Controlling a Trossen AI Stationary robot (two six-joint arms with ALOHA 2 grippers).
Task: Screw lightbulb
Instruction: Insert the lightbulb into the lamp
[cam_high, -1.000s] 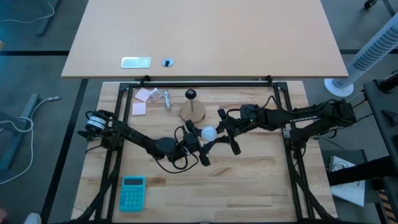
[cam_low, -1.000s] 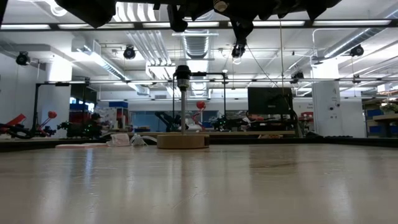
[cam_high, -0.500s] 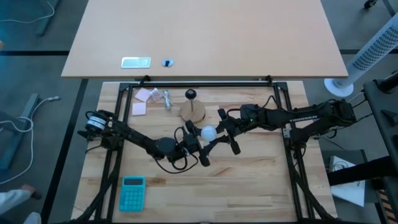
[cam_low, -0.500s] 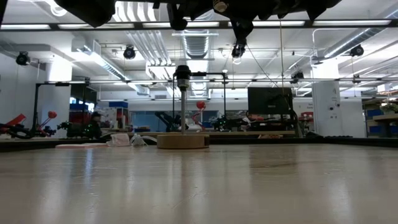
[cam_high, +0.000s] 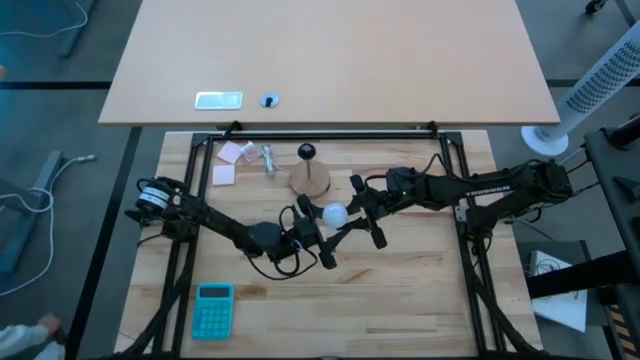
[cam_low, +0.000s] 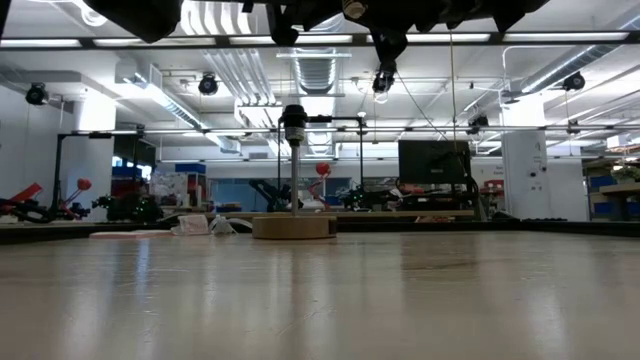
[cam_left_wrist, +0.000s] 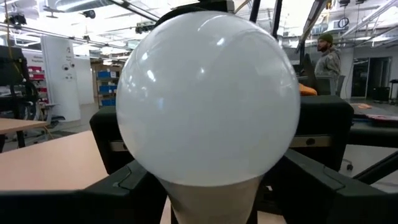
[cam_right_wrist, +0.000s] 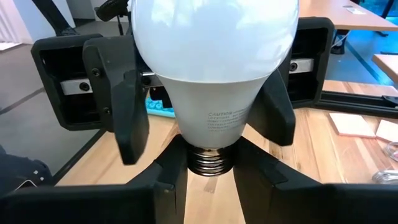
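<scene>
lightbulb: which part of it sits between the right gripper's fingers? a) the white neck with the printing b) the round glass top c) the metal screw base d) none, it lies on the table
c: in the right wrist view the right gripper has its two dark fingers pressed on either side of the threaded metal base of the lightbulb, below the printed white neck.

**Materials and surface finishes**

The lightbulb has a smooth, frosted white globe with soft highlights, a matt white collar bearing grey print, and a ribbed, shiny metal screw base. The right claw is matt black plastic. The bench is pale wood with visible strips and a slight sheen. The disc is bare light wood.
</scene>
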